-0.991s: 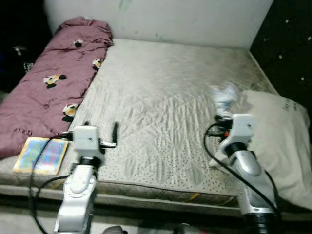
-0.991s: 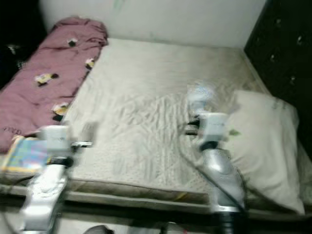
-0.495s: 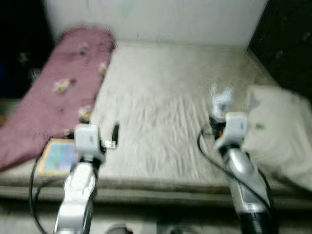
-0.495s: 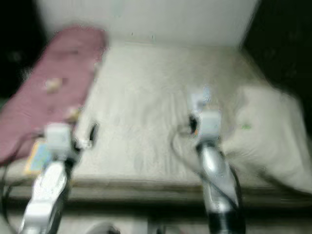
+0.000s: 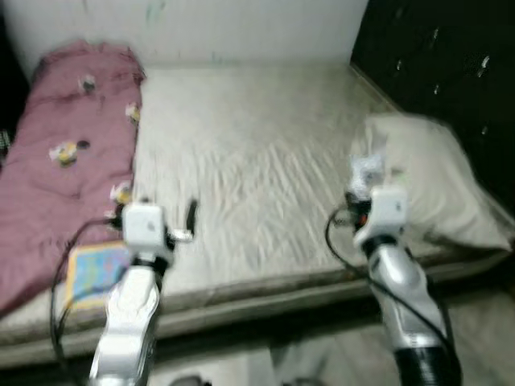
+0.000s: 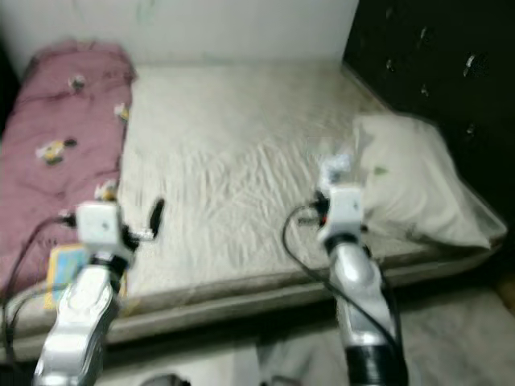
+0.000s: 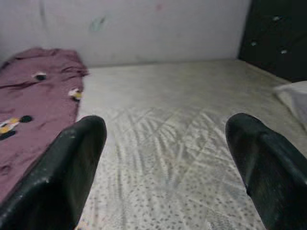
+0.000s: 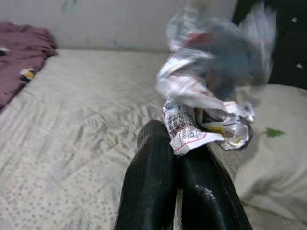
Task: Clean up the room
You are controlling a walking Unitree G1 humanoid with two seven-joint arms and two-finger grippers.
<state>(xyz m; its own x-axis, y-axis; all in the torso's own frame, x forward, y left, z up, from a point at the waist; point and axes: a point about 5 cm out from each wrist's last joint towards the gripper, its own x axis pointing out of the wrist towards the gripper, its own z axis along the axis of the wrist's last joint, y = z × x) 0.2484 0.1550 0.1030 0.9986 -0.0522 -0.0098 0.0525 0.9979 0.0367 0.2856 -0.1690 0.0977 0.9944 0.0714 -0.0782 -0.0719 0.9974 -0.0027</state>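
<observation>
My right gripper (image 8: 175, 139) is shut on a crumpled white and clear plastic wrapper (image 8: 206, 91), which sticks up past the fingertips. In the left eye view the wrapper (image 5: 368, 170) hangs over the near right part of the mattress (image 5: 257, 153), just in front of the cream pillow (image 5: 426, 185). The left gripper (image 7: 165, 127) stands open with nothing between its fingers, held over the near left part of the mattress beside the maroon blanket (image 5: 64, 161). One of its black fingers (image 5: 191, 213) points toward the wall.
A colourful book (image 5: 92, 269) lies on the bed's near left corner, partly on the blanket. A dark tufted headboard (image 5: 434, 56) rises at the right behind the pillow. The bed's front edge (image 5: 265, 293) runs across below my grippers, with floor in front.
The whole picture has shifted left and tilted, so the camera has moved, with blur. Both grippers have moved sideways or along at about the same height; the wrapper stays in the right gripper.
</observation>
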